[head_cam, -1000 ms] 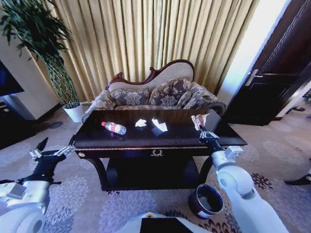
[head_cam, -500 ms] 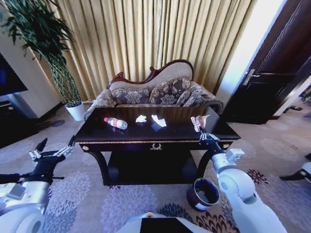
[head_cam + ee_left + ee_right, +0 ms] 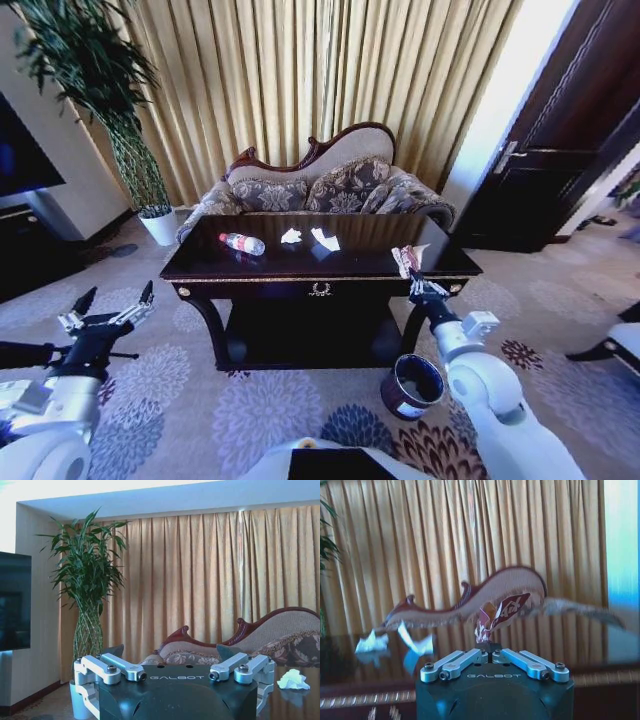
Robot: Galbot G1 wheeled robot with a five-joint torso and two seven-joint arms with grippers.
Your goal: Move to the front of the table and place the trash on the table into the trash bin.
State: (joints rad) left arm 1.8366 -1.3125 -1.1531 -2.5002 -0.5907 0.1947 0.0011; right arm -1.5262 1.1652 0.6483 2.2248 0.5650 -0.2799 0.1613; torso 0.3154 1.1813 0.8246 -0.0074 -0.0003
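Observation:
The glossy black table (image 3: 380,268) stands ahead of me with a clear bottle (image 3: 243,243) with a red cap and two crumpled white paper pieces (image 3: 291,236) (image 3: 325,240) on its top. My right gripper (image 3: 412,280) hovers at the table's front right edge, shut on a red-and-white wrapper (image 3: 407,259). The right wrist view shows the gripper (image 3: 489,651) pinching that wrapper (image 3: 496,614), with the papers (image 3: 372,642) (image 3: 417,643) beyond. The dark round trash bin (image 3: 411,386) stands on the carpet below, by the right table leg. My left gripper (image 3: 115,302) (image 3: 170,652) waits open, low at the left.
A patterned sofa (image 3: 320,190) sits behind the table before gold curtains. A tall plant in a white pot (image 3: 158,225) stands at the back left, and a dark door (image 3: 560,150) at the right. Flowered carpet (image 3: 250,410) lies in front of the table.
The whole head view has shifted: the table now looks smaller and farther, and the bin shows more fully. The right gripper still holds the wrapper; the left arm holds its pose.

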